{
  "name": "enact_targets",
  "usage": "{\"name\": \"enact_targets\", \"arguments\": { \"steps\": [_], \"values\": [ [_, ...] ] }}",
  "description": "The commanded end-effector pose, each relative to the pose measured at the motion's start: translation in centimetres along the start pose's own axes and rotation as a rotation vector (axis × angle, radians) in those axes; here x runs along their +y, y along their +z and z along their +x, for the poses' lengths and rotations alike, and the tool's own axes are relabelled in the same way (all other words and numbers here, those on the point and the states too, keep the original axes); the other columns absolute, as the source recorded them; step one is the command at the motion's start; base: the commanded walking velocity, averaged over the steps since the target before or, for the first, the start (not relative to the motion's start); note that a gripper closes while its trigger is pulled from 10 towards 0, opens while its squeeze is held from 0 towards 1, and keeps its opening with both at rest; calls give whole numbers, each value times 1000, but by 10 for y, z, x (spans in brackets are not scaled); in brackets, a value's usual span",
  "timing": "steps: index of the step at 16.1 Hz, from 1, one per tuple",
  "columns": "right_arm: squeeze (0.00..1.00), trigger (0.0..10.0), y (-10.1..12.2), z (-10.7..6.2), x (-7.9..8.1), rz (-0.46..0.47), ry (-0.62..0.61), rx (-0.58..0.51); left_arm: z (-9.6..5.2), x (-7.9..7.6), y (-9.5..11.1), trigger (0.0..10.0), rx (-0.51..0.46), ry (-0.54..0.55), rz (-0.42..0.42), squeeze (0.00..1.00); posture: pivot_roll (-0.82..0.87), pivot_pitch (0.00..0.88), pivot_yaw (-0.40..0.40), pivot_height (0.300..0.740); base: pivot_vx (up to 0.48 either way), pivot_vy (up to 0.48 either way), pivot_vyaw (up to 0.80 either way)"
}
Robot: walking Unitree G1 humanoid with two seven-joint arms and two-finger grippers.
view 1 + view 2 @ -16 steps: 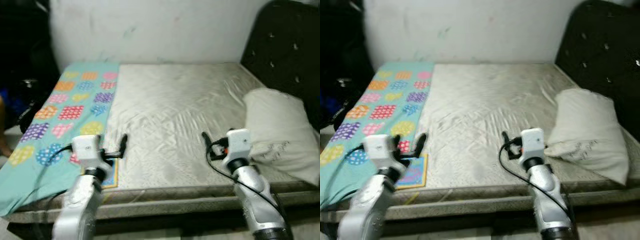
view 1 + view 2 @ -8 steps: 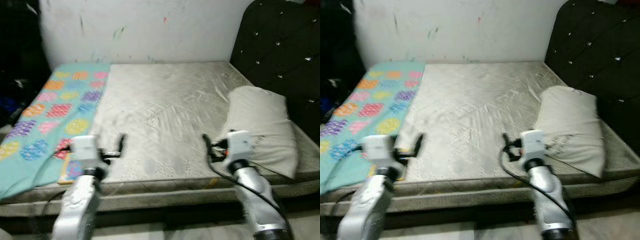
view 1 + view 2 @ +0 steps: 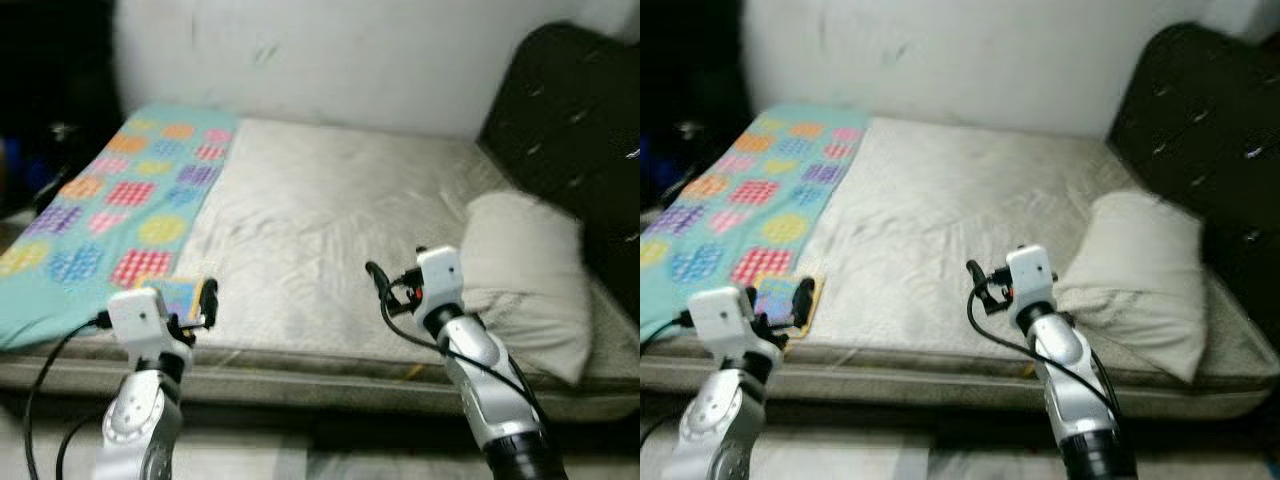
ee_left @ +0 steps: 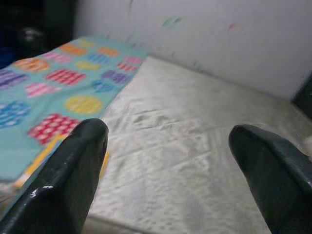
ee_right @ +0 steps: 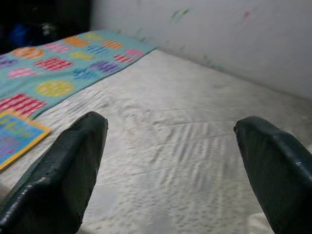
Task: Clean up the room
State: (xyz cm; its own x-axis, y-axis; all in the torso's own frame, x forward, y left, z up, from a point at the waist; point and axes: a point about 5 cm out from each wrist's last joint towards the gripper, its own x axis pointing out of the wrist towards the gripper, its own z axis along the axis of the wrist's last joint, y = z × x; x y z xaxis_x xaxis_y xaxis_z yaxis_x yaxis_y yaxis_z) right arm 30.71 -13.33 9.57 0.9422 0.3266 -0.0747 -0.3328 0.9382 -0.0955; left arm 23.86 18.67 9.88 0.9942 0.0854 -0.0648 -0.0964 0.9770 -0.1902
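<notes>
Fingers spread, bed, pillow

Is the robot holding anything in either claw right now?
No. The left claw and right claw are both open and empty, near the mattress.

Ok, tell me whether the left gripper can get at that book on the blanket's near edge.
Probably yes: the open left gripper hovers well short of the book, with nothing between them.
</notes>
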Motion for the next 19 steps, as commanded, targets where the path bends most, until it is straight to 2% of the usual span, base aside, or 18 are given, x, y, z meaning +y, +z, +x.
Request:
{"name": "enact_targets", "arguments": {
  "steps": [1, 8, 11, 13, 16, 19],
  "values": [
    [0, 10000, 5, 3, -2, -15, 1, -21, 2, -2, 7, 10000, -28, -8, 10, 0, 13, 0, -132, 740, 0, 0, 0],
    [0, 10000, 2, -6, -8, -20, -41, -24, 15, -13, 8, 10000, -26, -72, 7, 0, -49, 0, -69, 740, 0, 0, 0],
    [0, 10000, -5, -7, -1, -15, 29, 15, 14, -16, 6, 10000, -17, -79, 3, 0, -43, 0, -78, 740, 0, 0, 0],
    [0, 10000, -6, -5, 2, -11, 59, 25, 10, -13, 5, 10000, -11, -61, 2, 0, -26, 0, -99, 740, 0, 0, 0],
    [0, 10000, 0, -2, 1, -19, 51, -5, 10, -13, 4, 10000, -13, -58, 0, 0, -26, 0, -103, 740, 0, 0, 0],
    [0, 10000, 8, -4, -6, -23, -15, -51, 22, -22, 4, 10000, -8, -112, 3, 0, -90, 0, -45, 740, 0, 0, 0]
  ]
}}
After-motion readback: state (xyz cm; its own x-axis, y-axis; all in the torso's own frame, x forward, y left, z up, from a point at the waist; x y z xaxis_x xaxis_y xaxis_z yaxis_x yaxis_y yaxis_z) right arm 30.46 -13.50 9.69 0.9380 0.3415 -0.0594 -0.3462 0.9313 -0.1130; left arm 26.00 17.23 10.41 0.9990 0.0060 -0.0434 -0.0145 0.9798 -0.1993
